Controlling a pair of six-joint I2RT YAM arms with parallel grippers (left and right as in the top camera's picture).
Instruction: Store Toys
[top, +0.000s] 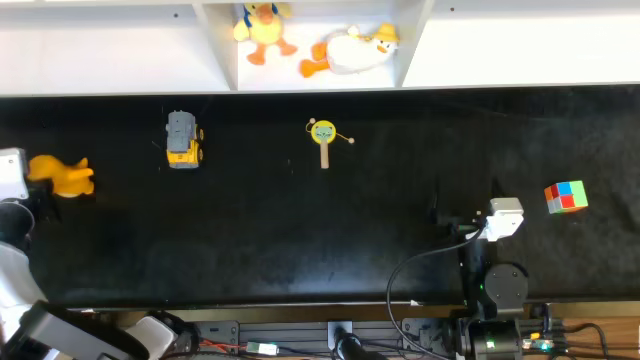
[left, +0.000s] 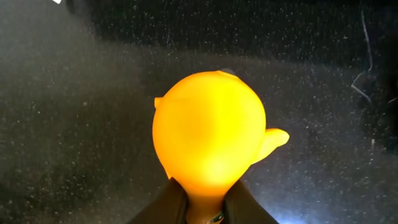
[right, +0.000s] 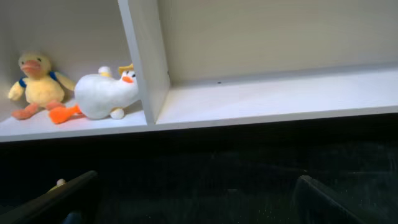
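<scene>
Orange toy (left: 208, 134) | end-on in left hand (left: 204, 208) | long axis along fingers

Glare washes out the orange toy (left: 208, 134), and its lower end is hidden between the fingers (left: 249, 208) of my left end effector (left: 205, 210), themselves cut by the picture's edge. From above, the yellow duck (top: 264, 30) has its head clipped. The white duck (right: 102, 93) has its head partly behind the shelf divider (right: 144, 62). A pale speck (right: 59, 183) beside my right end effector (right: 199, 196) is too small to tell.
</scene>
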